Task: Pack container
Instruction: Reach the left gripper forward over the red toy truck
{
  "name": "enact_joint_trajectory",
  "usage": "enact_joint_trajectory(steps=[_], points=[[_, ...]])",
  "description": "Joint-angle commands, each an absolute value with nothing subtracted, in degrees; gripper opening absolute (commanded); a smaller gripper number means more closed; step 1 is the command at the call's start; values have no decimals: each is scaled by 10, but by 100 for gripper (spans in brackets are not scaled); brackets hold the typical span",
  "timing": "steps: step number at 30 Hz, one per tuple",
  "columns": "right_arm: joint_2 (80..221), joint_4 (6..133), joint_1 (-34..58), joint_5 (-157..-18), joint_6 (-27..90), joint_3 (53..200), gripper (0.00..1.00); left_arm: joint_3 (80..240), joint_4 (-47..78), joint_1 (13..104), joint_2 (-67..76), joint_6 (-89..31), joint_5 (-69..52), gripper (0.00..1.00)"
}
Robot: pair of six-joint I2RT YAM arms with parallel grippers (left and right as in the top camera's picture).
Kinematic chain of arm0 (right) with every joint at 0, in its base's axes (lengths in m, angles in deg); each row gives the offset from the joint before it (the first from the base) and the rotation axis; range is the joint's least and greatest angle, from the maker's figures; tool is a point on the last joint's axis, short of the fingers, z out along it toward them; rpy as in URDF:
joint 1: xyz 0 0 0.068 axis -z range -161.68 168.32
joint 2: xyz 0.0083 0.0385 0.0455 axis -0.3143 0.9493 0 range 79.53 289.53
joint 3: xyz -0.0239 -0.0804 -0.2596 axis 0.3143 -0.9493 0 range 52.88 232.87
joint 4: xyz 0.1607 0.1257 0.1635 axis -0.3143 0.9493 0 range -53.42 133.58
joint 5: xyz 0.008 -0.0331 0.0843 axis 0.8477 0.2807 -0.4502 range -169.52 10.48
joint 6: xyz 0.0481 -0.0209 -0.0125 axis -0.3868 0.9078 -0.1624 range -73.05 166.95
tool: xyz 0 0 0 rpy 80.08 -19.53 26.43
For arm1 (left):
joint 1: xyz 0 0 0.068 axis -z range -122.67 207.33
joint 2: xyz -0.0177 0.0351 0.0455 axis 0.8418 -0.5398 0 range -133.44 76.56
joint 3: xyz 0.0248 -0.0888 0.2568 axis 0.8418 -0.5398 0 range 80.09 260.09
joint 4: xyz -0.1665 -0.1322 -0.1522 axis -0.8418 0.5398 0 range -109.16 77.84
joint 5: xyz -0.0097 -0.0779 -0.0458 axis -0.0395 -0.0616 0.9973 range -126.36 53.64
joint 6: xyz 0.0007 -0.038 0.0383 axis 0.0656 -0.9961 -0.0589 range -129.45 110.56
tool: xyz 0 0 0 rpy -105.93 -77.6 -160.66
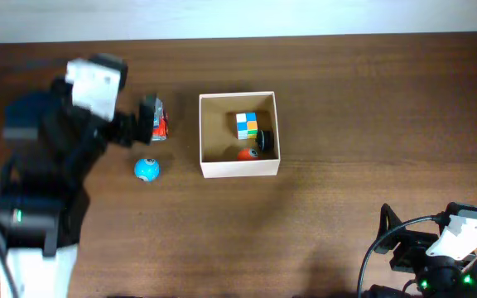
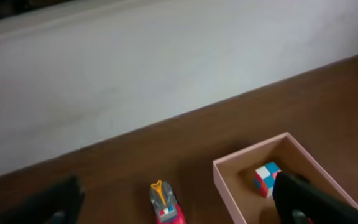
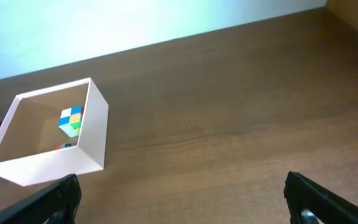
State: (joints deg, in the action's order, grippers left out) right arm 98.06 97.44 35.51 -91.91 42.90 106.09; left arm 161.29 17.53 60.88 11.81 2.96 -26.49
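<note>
Container (image 1: 238, 170) square, open side up

Both grippers are spread wide; the left arm is extended and the right arm is folded low.

The left arm (image 1: 48, 165) rises from its base on the robot's left side and reaches across to the right, with its white wrist housing (image 1: 96, 83) uppermost. The left gripper (image 2: 178, 182) tilts forward and down, its two dark fingers (image 2: 55, 202) far apart at the bottom corners of its wrist view. The right arm (image 1: 454, 257) sits tucked in at the near right corner. The right gripper (image 3: 181, 180) also has its fingers (image 3: 325, 199) wide apart, gripping nothing.
</note>
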Motion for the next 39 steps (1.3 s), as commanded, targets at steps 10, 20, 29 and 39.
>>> enact_joint_trajectory(steps=[10, 20, 29, 39], points=[[976, 973, 360, -924, 431, 1068, 99, 1768, 299, 596, -120, -143, -427, 99], [976, 973, 360, -924, 431, 1068, 99, 1950, 465, 592, -311, -124, -368, 99], [976, 972, 360, -924, 431, 1068, 99, 2088, 595, 572, -453, -85, -325, 99], [976, 973, 360, -924, 431, 1068, 99, 2087, 555, 572, -489, -86, -298, 99]])
